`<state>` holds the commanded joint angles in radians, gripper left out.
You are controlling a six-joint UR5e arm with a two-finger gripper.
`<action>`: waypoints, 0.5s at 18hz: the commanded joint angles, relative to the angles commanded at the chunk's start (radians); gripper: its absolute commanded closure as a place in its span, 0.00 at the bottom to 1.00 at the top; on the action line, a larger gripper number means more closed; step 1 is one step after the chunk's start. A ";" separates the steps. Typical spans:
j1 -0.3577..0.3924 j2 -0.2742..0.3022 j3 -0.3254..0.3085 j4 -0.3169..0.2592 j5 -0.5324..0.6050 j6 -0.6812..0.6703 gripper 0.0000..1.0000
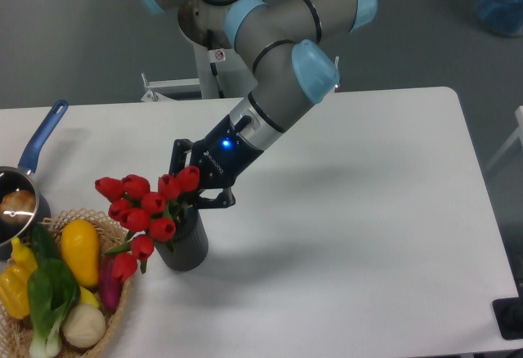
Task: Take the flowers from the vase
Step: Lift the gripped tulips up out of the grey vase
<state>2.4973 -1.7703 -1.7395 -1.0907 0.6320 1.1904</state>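
The flowers, a bunch of red tulip buds with green stems and leaves, stand in the small dark grey ribbed vase at the table's front left and lean out to the left. My gripper reaches down from the upper right and sits at the top of the bunch, just above the vase mouth. Its two dark fingers stand apart, one behind the buds and one on the near right side, with stems and a bud between them. The stems inside the vase are hidden.
A wicker basket with yellow, purple, green and white vegetables stands directly left of the vase, touching the drooping buds. A steel saucepan with a blue handle is at the left edge. The arm's base stands behind the table.
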 joint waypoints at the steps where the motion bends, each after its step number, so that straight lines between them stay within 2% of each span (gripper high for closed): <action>1: 0.005 0.011 0.000 -0.002 0.000 -0.002 0.91; 9: 0.049 0.055 0.014 -0.008 -0.057 -0.066 0.91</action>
<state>2.5464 -1.7150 -1.7257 -1.0983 0.5754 1.1245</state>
